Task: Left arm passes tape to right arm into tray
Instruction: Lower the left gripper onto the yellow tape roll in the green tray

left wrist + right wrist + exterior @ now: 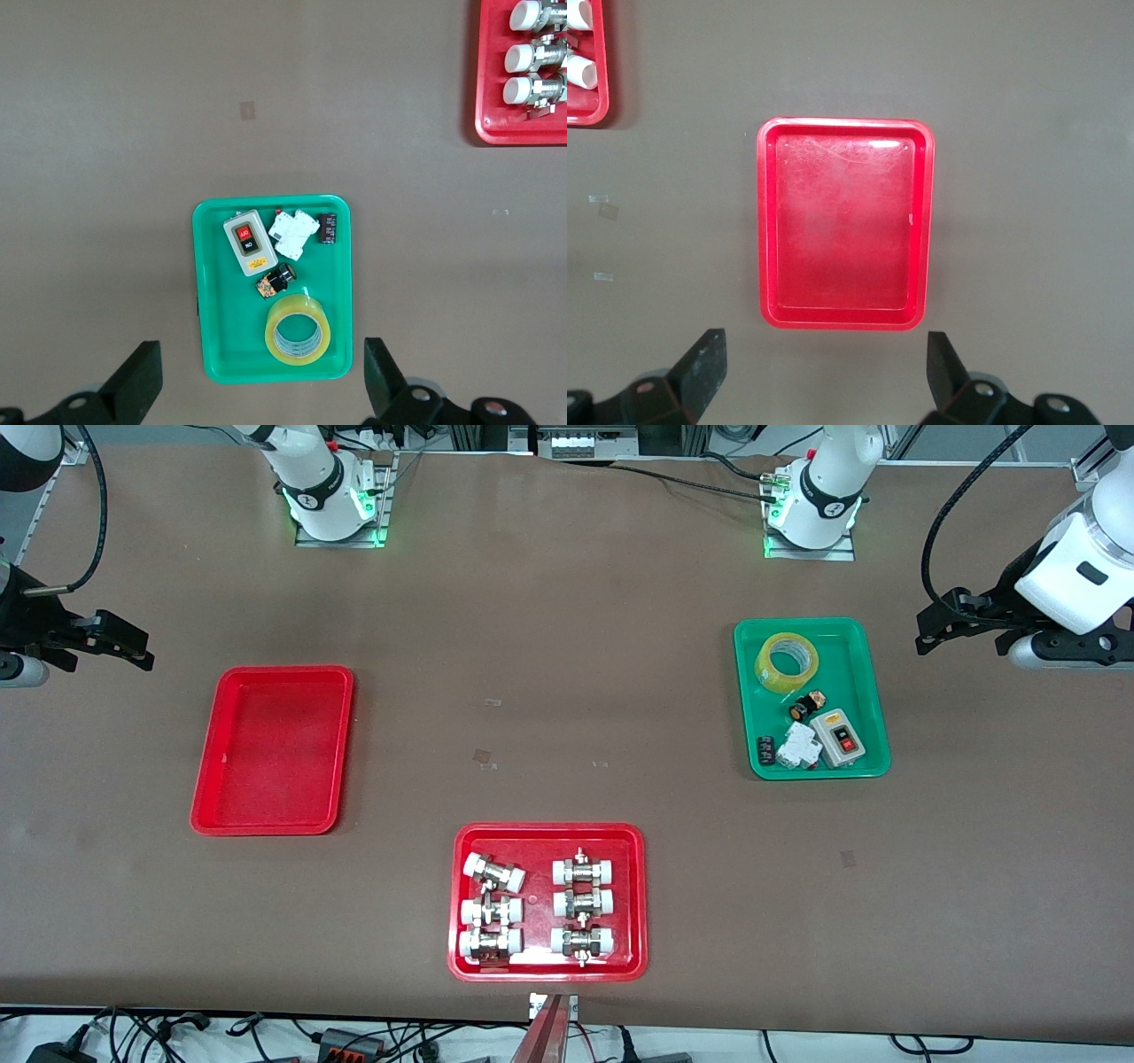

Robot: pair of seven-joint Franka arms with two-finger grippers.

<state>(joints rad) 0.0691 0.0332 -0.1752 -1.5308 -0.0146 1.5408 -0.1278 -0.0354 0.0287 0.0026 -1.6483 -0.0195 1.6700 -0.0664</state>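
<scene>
While both arms wait high above the table [567,646], I read the scene as follows.

The left gripper [257,390] hangs over the table at the left arm's end, just outside the green tray [873,691], with its jaws spread wide and nothing between them. The right gripper [824,381] hangs over the table at the right arm's end, just outside the plain red tray [205,779], its jaws likewise wide apart and holding nothing.

The tape [786,662] lies flat in the green tray, in the corner nearest the left arm's base. I see it touching neither gripper. In the same tray, nearer the front camera, lie a small black part [804,708], a grey switch box [839,737] with a red button, a white breaker [797,746] and a small black block [764,747].

The plain red tray sits toward the right arm's end of the table, and I see nothing in it.

A second red tray [461,903] sits at the table's front edge, midway between the arms, and carries six metal fittings [580,906] with white caps in two columns.
</scene>
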